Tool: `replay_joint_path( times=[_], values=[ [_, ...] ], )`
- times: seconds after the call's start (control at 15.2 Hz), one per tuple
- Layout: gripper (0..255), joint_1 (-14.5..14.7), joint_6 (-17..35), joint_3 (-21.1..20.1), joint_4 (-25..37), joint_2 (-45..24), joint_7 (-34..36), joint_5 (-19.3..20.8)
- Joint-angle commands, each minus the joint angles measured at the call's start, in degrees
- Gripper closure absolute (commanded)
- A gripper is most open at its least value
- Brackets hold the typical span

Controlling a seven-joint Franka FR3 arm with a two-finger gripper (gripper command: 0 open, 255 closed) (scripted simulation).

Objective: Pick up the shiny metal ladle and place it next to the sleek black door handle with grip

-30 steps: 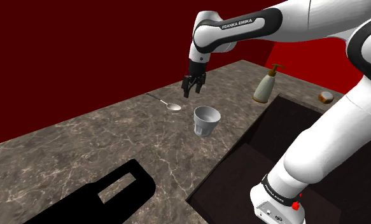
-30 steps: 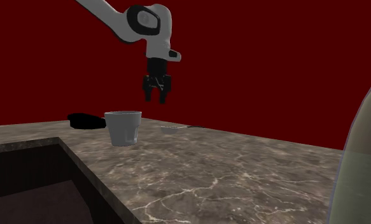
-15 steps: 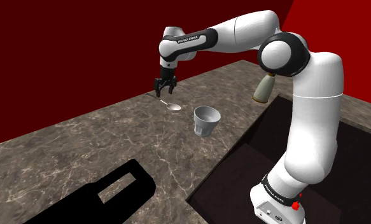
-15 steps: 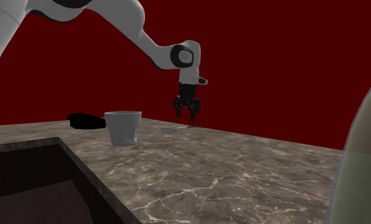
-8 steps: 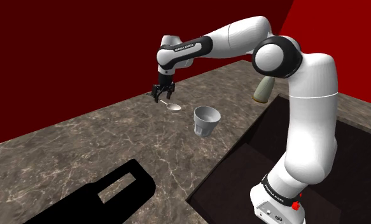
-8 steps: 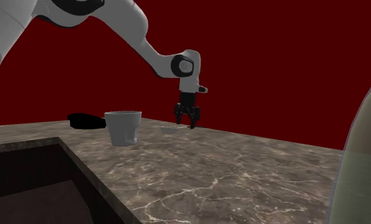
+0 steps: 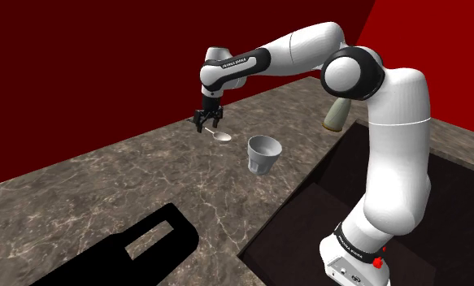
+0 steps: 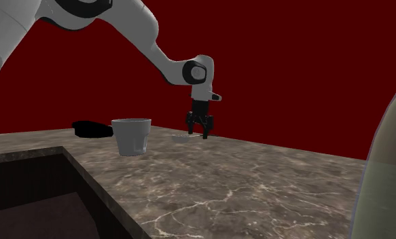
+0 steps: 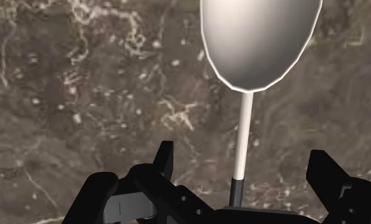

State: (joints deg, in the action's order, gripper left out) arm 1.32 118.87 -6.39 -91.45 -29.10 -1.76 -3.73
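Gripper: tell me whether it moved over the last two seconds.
Yes. The gripper went down and toward the shoulder view's left, away from the cup, to just over the ladle.

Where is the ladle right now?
The ladle lies flat on the counter, just up and left of the cup in the shoulder view. The open hand hangs right over its handle.

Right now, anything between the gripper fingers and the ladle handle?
Nothing but bare counter. In the wrist view the handle of the ladle runs between the open fingers of the gripper, touching neither, with marbled surface showing on both sides.
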Motion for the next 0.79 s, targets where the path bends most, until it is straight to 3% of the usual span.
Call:
replay_joint_path(
  times=[0.0,0.73],
  values=[
    [255,0.00,0.00,0.00,0.00,0.00,0.00,0.00],
    [255,-0.02,-1.22,-0.02,0.60,0.63,0.09,-0.02]
  ],
)
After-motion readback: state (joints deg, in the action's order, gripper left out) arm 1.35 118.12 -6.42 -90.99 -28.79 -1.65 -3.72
